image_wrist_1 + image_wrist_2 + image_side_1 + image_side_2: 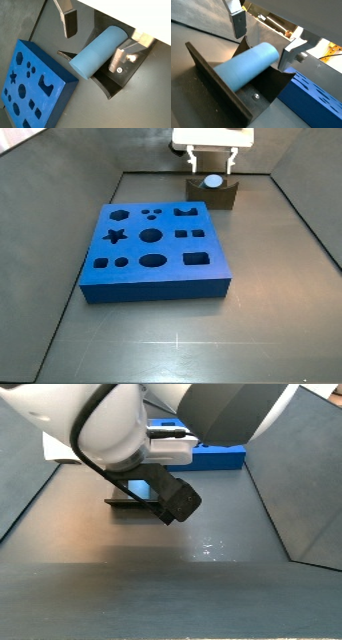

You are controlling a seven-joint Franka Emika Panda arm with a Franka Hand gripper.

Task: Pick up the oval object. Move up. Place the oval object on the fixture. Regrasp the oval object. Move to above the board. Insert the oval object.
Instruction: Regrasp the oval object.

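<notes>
The oval object (99,52), a pale blue peg, lies in the notch of the dark fixture (111,89), also seen as oval object (246,69) on fixture (218,86). My gripper (93,48) is open and straddles the peg's far end. One finger (67,22) stands clear of the peg. Whether the other finger (125,56) touches the peg's side I cannot tell. In a side view the gripper (214,170) hangs just over the peg (213,182) and fixture (214,199). The blue board (154,253) with shaped holes lies nearer the front.
The board (33,85) sits close beside the fixture, its edge (314,97) low next to the bracket. Dark enclosure walls (301,218) ring the floor. In a side view the arm (127,424) covers most of the fixture (130,504).
</notes>
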